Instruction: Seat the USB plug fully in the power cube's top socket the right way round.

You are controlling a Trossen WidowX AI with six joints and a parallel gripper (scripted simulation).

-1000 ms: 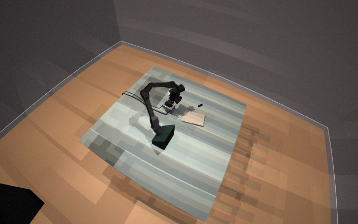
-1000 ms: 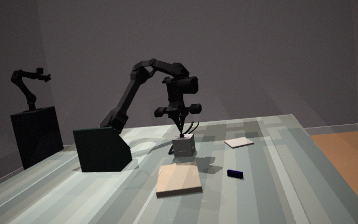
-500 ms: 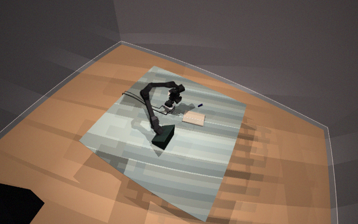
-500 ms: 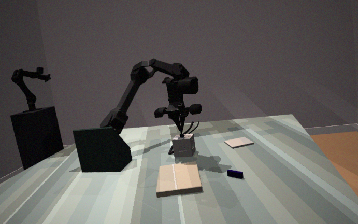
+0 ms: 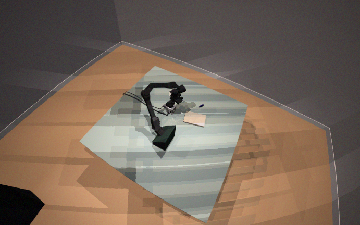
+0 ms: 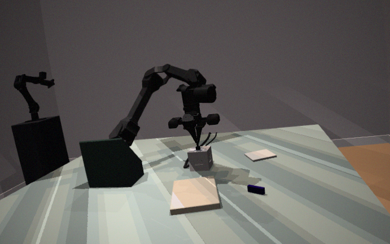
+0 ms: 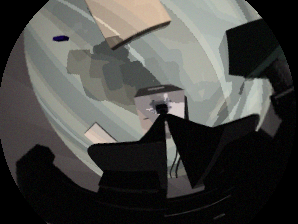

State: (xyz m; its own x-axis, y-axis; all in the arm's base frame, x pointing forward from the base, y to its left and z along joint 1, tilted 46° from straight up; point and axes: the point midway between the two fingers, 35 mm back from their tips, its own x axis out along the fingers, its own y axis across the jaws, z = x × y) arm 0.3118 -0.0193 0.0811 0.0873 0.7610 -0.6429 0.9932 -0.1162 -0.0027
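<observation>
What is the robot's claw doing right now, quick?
Gripper: closed on the plug on top of the cube.
</observation>
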